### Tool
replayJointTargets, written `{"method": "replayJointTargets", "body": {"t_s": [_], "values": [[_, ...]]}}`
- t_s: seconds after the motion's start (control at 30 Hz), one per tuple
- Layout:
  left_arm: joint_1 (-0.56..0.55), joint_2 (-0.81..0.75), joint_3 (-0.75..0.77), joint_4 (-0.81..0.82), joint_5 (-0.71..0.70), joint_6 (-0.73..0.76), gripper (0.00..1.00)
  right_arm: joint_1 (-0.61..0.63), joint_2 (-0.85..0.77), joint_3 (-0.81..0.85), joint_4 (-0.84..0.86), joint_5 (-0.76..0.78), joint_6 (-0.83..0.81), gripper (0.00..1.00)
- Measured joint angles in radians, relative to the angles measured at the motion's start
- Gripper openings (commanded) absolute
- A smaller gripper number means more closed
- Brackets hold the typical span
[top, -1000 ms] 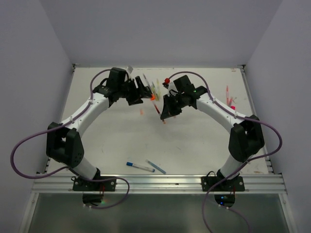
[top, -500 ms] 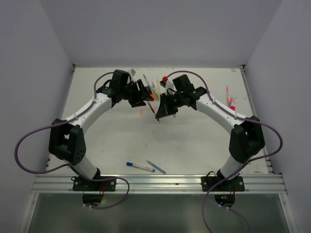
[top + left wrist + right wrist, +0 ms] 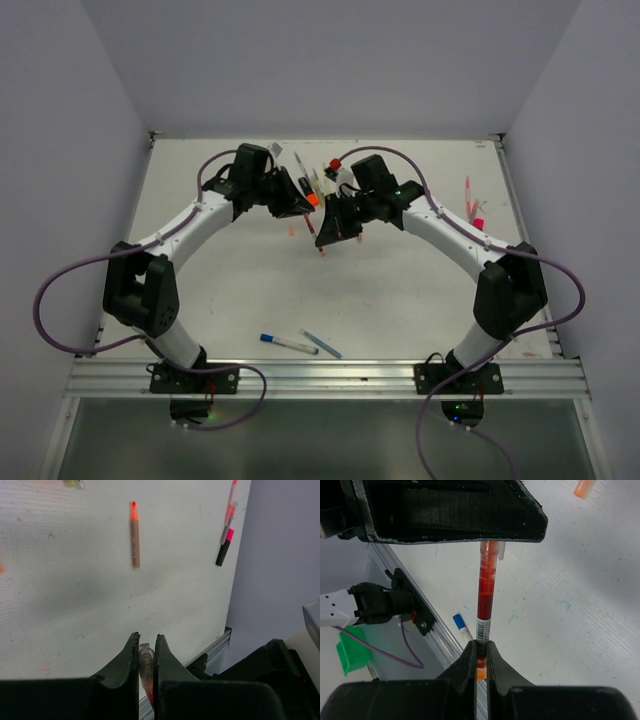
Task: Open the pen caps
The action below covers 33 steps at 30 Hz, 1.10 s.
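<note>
Above the far middle of the counter [image 3: 400, 290], the left gripper [image 3: 146, 640] had just closed from wide open onto the clear pen cap [image 3: 145, 656]. The right gripper [image 3: 480, 646] stayed clamped on the red pen [image 3: 485, 590], so the pull-apart could probably begin. The cap sat mostly hidden between the fingers, and it had not yet separated from the pen.

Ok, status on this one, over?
Left gripper shut on the clear pen cap. Right gripper shut on the red pen. Cap not yet off. Nothing seen blocking the pull.
</note>
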Motion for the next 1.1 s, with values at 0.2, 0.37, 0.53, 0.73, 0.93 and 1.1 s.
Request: {"method": "replayJointTargets", "body": {"t_s": [0.2, 0.37, 0.53, 0.73, 0.93, 1.1], "values": [[-0.008, -0.002, 0.005, -0.016, -0.010, 0.012, 0.00, 0.007, 0.013, 0.032, -0.001, -0.005, -0.002, 0.33], [-0.008, -0.002, 0.005, -0.026, -0.023, 0.020, 0.00, 0.006, 0.051, 0.096, 0.014, -0.013, 0.002, 0.33], [-0.008, -0.003, 0.005, -0.032, -0.029, 0.019, 0.00, 0.014, 0.093, 0.114, 0.022, -0.019, 0.010, 0.33], [-0.011, -0.013, 0.005, -0.039, -0.030, 0.019, 0.00, 0.030, 0.123, 0.114, 0.027, -0.016, 0.018, 0.33], [-0.013, -0.027, 0.005, -0.045, -0.029, 0.000, 0.00, 0.047, 0.143, 0.114, 0.032, 0.003, 0.020, 0.00], [-0.012, -0.008, 0.014, -0.097, -0.053, -0.027, 0.00, 0.088, 0.142, 0.119, 0.002, 0.118, 0.011, 0.00]]}}
